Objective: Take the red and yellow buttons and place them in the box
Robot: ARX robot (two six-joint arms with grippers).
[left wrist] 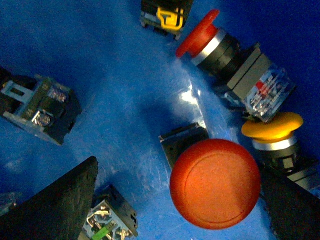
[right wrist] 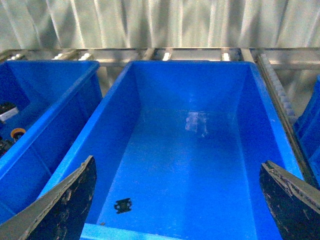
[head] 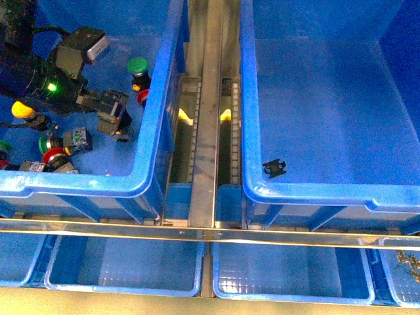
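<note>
Red button (left wrist: pixel 215 182) is sitting between left gripper's (head: pixel 115 121) spread fingers, probably lining up a grasp; right gripper (right wrist: pixel 177 162), fingers wide apart, is idling facing box (head: pixel 315 193) at 3 o'clock.

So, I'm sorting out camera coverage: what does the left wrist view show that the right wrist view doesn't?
Left wrist only: a big red button, a second red button and a yellow button, close up on a crate floor. Right wrist only: the box, holding a small black piece, and metal rails. Both: blue plastic, and an open left gripper or right gripper framing it.
</note>
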